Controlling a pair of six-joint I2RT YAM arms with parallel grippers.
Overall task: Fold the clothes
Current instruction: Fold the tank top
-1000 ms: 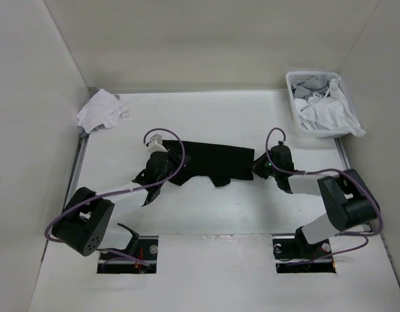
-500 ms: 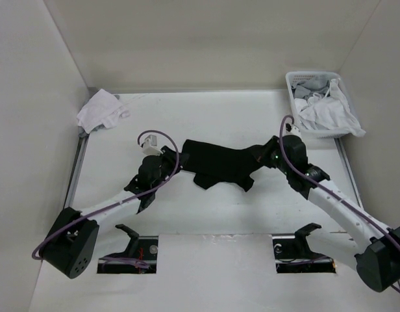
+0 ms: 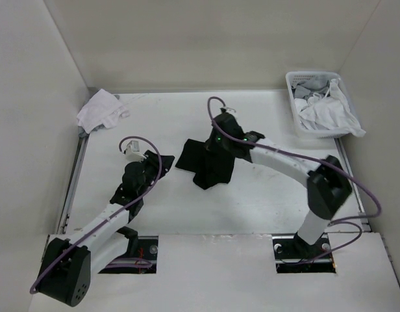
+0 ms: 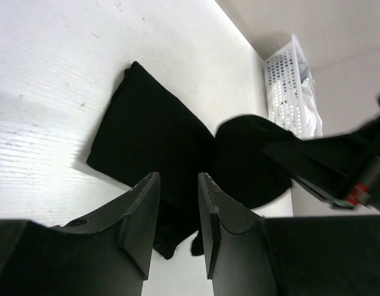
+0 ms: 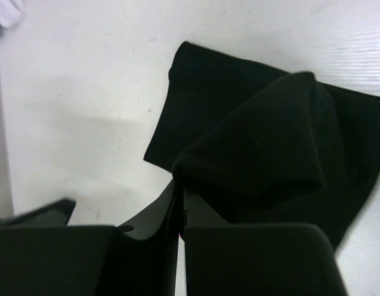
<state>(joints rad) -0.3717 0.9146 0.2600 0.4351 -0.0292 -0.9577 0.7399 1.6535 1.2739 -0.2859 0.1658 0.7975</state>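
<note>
The black T-shirt (image 3: 210, 166) lies bunched mid-table, one end lifted and doubled over the rest. My right gripper (image 3: 217, 145) hangs over it from the right, and in the right wrist view it (image 5: 179, 179) is shut on a thick fold of the black T-shirt (image 5: 258, 154). My left gripper (image 3: 153, 164) sits just left of the shirt, apart from it. In the left wrist view the left gripper (image 4: 179, 185) is open with nothing between its fingers (image 4: 144, 216), and the T-shirt (image 4: 153, 135) lies partly lifted from the table ahead.
A white cloth bundle (image 3: 99, 110) lies in the far left corner. A white plastic basket (image 3: 292, 97) holding white and grey garments stands at the far right. The right arm (image 4: 338, 166) crosses the right side of the left wrist view.
My right arm swung far to the left, carrying the shirt's right end over its left part. My left gripper drew back left, off the shirt's edge.
</note>
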